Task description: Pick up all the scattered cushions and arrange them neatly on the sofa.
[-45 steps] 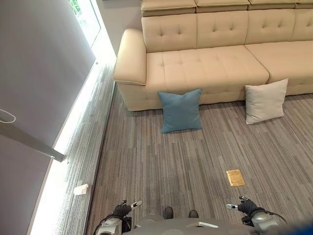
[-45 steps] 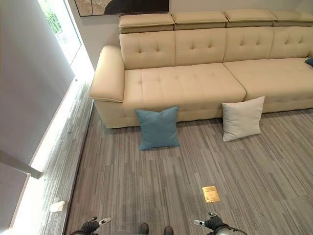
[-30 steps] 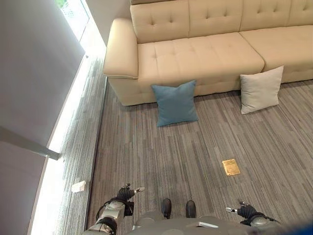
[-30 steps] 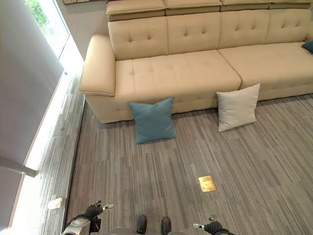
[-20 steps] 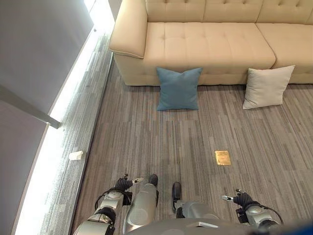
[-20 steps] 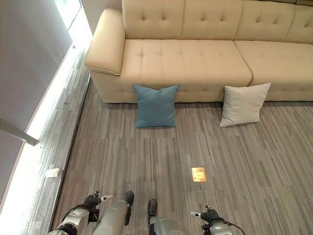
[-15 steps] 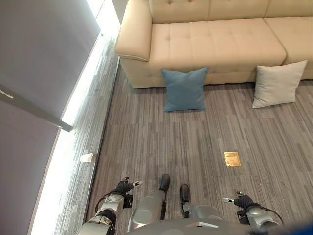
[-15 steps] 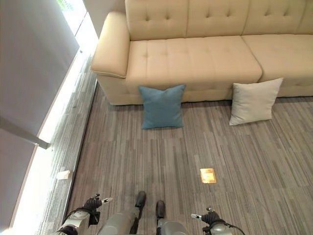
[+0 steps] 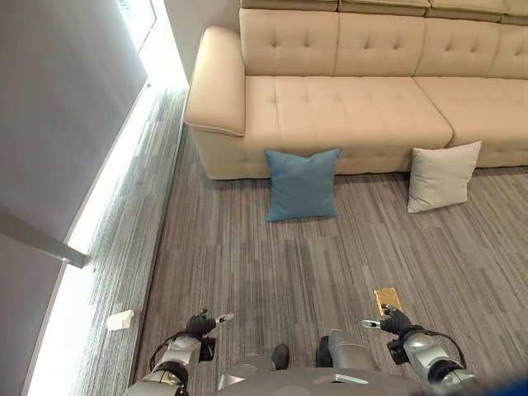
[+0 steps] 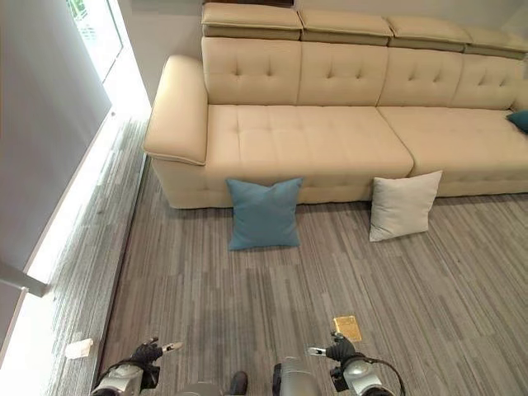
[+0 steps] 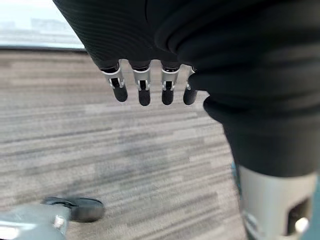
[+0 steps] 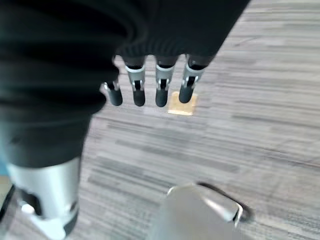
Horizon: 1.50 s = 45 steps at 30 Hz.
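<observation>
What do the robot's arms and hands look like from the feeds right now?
Both arms are silver-grey metal. The left hand and right hand each wear a dark ribbed cover over the back and wrist, from which a row of silver fingers with dark tips emerges. A pale silver cylindrical forearm section shows below each cover.

Cream tufted sofa; one blue cushion, one off-white cushion; grey striped carpet with a gold plate.
</observation>
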### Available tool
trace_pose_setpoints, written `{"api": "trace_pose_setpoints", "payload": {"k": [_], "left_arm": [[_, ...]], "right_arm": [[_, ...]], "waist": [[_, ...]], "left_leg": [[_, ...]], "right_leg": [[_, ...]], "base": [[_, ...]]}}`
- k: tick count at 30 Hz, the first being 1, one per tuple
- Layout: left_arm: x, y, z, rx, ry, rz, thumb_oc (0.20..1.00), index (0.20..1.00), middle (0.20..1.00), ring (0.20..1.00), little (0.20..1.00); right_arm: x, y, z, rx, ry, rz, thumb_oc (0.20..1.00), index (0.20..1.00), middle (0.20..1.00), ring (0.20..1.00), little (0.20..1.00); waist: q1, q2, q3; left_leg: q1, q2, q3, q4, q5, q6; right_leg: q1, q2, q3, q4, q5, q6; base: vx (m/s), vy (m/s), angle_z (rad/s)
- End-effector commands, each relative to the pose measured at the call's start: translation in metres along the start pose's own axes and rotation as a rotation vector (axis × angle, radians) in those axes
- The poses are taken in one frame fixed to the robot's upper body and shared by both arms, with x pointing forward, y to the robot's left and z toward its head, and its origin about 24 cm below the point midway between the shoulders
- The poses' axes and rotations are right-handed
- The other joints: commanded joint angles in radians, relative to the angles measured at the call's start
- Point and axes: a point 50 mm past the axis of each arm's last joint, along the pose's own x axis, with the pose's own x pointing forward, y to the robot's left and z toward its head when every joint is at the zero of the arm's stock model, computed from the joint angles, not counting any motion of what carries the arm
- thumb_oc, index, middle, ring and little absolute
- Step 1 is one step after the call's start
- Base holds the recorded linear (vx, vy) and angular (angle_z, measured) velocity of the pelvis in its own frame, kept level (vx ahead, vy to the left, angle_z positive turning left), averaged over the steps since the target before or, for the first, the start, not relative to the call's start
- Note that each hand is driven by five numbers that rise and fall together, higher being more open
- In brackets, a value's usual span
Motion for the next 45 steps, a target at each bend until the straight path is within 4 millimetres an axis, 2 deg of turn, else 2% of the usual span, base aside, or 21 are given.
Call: {"api": "trace_pose_setpoints", "payload": {"k": [1,5,7,8,9,10,12,14,18,21,23,25,30,33,34,35,37,40,41,44,45], "left_arm": [[0.0,0.001,-0.001,0.008,-0.003,0.011,1.0,1.0,1.0,1.0,1.0],[-0.001,0.001,-0.003,0.011,-0.003,0.007,1.0,1.0,1.0,1.0,1.0],[-0.001,0.001,-0.005,0.003,0.003,0.008,1.0,1.0,1.0,1.0,1.0],[-0.001,0.0,-0.005,0.01,0.001,0.004,1.0,1.0,1.0,1.0,1.0],[-0.001,0.0,-0.004,0.02,-0.004,0.003,1.0,1.0,1.0,1.0,1.0],[0.0,-0.001,0.003,0.027,-0.024,-0.003,1.0,1.0,1.0,1.0,1.0],[0.001,-0.003,0.013,0.022,-0.055,-0.006,1.0,1.0,1.0,1.0,1.0],[0.002,-0.003,0.018,0.028,-0.07,-0.006,1.0,1.0,1.0,1.0,1.0],[0.001,-0.007,0.015,0.055,-0.059,-0.019,1.0,1.0,1.0,1.0,1.0],[0.001,-0.007,0.011,0.064,-0.048,-0.017,1.0,1.0,1.0,1.0,1.0],[0.0,-0.007,0.005,0.051,-0.032,-0.021,1.0,1.0,1.0,1.0,1.0],[0.0,-0.005,-0.001,0.039,-0.006,-0.019,1.0,1.0,1.0,1.0,1.0],[-0.001,-0.003,-0.011,0.033,0.031,-0.014,1.0,1.0,1.0,1.0,1.0],[-0.001,0.001,-0.01,0.031,0.028,-0.008,1.0,1.0,1.0,1.0,1.0],[-0.001,0.003,-0.01,0.032,0.032,-0.001,1.0,1.0,1.0,1.0,1.0],[-0.001,0.003,-0.01,0.032,0.032,-0.001,1.0,1.0,1.0,1.0,1.0],[-0.001,0.004,-0.013,0.035,0.038,0.002,1.0,1.0,1.0,1.0,1.0],[-0.001,0.006,-0.01,0.037,0.026,0.011,1.0,1.0,1.0,1.0,1.0],[-0.001,0.006,-0.01,0.041,0.026,0.016,1.0,1.0,1.0,1.0,1.0],[-0.001,0.007,-0.013,0.037,0.031,0.018,1.0,1.0,1.0,1.0,1.0],[-0.001,0.005,-0.008,0.036,0.012,0.012,1.0,1.0,1.0,1.0,1.0]], "right_arm": [[0.002,-0.015,0.008,-0.045,-0.03,-0.036,1.0,1.0,1.0,1.0,1.0],[0.001,-0.015,0.006,-0.05,-0.021,-0.03,1.0,1.0,1.0,1.0,1.0],[0.001,-0.014,0.003,-0.046,-0.011,-0.032,1.0,1.0,1.0,1.0,1.0],[0.001,-0.013,0.0,-0.034,-0.005,-0.036,1.0,1.0,1.0,1.0,1.0],[0.0,-0.013,0.0,-0.031,-0.006,-0.035,1.0,1.0,1.0,1.0,1.0],[0.001,-0.014,0.001,-0.014,-0.011,-0.043,1.0,1.0,1.0,1.0,1.0],[0.001,-0.018,0.004,-0.01,-0.02,-0.062,1.0,1.0,1.0,1.0,1.0],[0.001,-0.022,0.004,0.002,-0.015,-0.076,1.0,1.0,1.0,1.0,1.0],[0.0,-0.024,-0.005,0.018,0.006,-0.087,1.0,1.0,1.0,1.0,1.0],[-0.001,-0.026,-0.009,0.028,0.022,-0.094,1.0,1.0,1.0,1.0,1.0],[-0.001,-0.024,-0.009,0.018,0.021,-0.085,1.0,1.0,1.0,1.0,1.0],[0.0,-0.018,-0.006,-0.011,0.012,-0.062,1.0,1.0,1.0,1.0,1.0],[0.002,-0.011,0.007,-0.037,-0.026,-0.036,1.0,1.0,1.0,1.0,1.0],[0.003,-0.007,0.015,-0.043,-0.05,-0.02,1.0,1.0,1.0,1.0,1.0],[0.003,-0.006,0.017,-0.041,-0.056,-0.016,1.0,1.0,1.0,1.0,1.0],[0.003,-0.006,0.017,-0.041,-0.056,-0.016,1.0,1.0,1.0,1.0,1.0],[0.004,-0.006,0.021,-0.055,-0.063,-0.019,1.0,1.0,1.0,1.0,1.0],[0.005,-0.011,0.027,-0.064,-0.075,-0.026,1.0,1.0,1.0,1.0,1.0],[0.005,-0.011,0.03,-0.066,-0.081,-0.031,1.0,1.0,1.0,1.0,1.0],[0.005,-0.009,0.029,-0.069,-0.082,-0.025,1.0,1.0,1.0,1.0,1.0],[0.005,-0.012,0.028,-0.058,-0.084,-0.037,1.0,1.0,1.0,1.0,1.0]], "waist": [[-0.013,-0.017,0.043],[-0.025,-0.023,0.037],[-0.024,-0.03,0.016],[-0.025,-0.036,0.007],[-0.026,-0.041,0.006],[-0.024,-0.055,0.017],[-0.016,-0.07,0.049],[-0.014,-0.084,0.063],[-0.021,-0.078,0.053],[-0.012,-0.053,0.049],[0.013,-0.04,0.047],[0.022,-0.034,0.029],[0.049,-0.024,0.016],[0.062,-0.012,0.019],[0.061,-0.008,0.017],[0.06,-0.008,0.017],[0.06,0.003,0.013],[0.026,0.012,0.028],[0.016,0.0,0.033],[0.02,-0.012,0.022],[0.011,-0.015,0.014]], "left_leg": [[0.027,0.039,-0.095,-0.003,-0.01,-0.027],[0.088,0.053,-0.112,-0.028,-0.03,-0.042],[0.095,0.074,-0.126,-0.027,-0.019,-0.061],[0.088,0.095,-0.131,-0.003,-0.012,-0.084],[0.073,0.103,-0.13,0.032,-0.006,-0.095],[0.008,0.11,-0.109,0.154,0.026,-0.122],[-0.102,0.098,-0.076,0.303,0.054,-0.12],[-0.183,0.096,-0.025,0.374,0.037,-0.106],[-0.203,0.07,0.074,0.213,-0.018,-0.085],[-0.254,0.027,0.121,0.127,0.019,-0.085],[-0.241,0.017,0.094,0.098,0.027,-0.085],[-0.192,0.009,0.044,0.071,0.022,-0.07],[-0.121,0.03,0.058,0.039,0.024,-0.048],[-0.102,0.05,0.054,0.05,0.034,-0.04],[-0.081,0.063,0.049,0.038,0.035,-0.044],[-0.079,0.063,0.048,0.037,0.035,-0.044],[-0.037,0.092,0.038,0.001,0.022,-0.057],[0.005,0.106,0.004,-0.01,0.002,-0.06],[0.036,0.122,-0.016,-0.029,-0.008,-0.071],[0.04,0.141,-0.03,-0.042,0.002,-0.085],[0.03,0.166,-0.045,-0.051,0.02,-0.106]], "right_leg": [[0.088,-0.022,-0.077,-0.312,0.275,-0.011],[0.117,-0.011,-0.076,-0.387,0.295,-0.016],[0.137,0.002,-0.068,-0.39,0.291,-0.028],[0.158,0.011,-0.075,-0.4,0.279,-0.037],[0.171,0.016,-0.077,-0.407,0.273,-0.044],[0.203,0.013,-0.082,-0.422,0.262,-0.055],[0.222,0.002,-0.082,-0.429,0.257,-0.067],[0.236,-0.009,-0.088,-0.44,0.246,-0.072],[0.277,-0.009,-0.104,-0.466,0.223,-0.071],[0.319,0.019,-0.093,-0.48,0.203,-0.075],[0.328,0.038,-0.069,-0.464,0.194,-0.076],[0.336,0.038,-0.055,-0.439,0.181,-0.074],[0.32,0.017,-0.06,-0.318,0.173,-0.047],[0.269,-0.004,-0.086,-0.169,0.224,-0.008],[0.247,-0.032,-0.124,-0.163,0.234,-0.007],[0.249,-0.032,-0.125,-0.163,0.234,-0.007],[0.224,-0.102,-0.198,-0.277,0.231,-0.02],[0.163,-0.116,-0.129,-0.345,0.271,-0.01],[0.168,-0.107,-0.092,-0.377,0.289,0.001],[0.188,-0.095,-0.102,-0.394,0.284,-0.004],[0.189,-0.069,-0.084,-0.39,0.261,-0.015]], "base": [[0.27,-0.051,-0.06],[0.24,-0.086,0.06],[0.26,-0.167,0.43],[0.26,-0.23,0.56],[0.27,-0.302,0.51],[0.14,-0.224,0.4],[0.06,-0.177,0.51],[0.07,-0.122,0.46],[0.15,-0.034,0.21],[0.17,0.033,0.3],[0.19,0.097,-0.23],[0.2,0.134,-0.86],[0.11,0.13,-0.36],[0.09,0.074,-0.59],[0.11,0.013,-0.41],[0.13,-0.029,-0.14],[0.21,-0.117,-0.03],[0.27,-0.195,-0.23],[0.26,-0.254,0.54],[0.21,-0.264,0.61],[0.13,-0.23,0.21]]}}
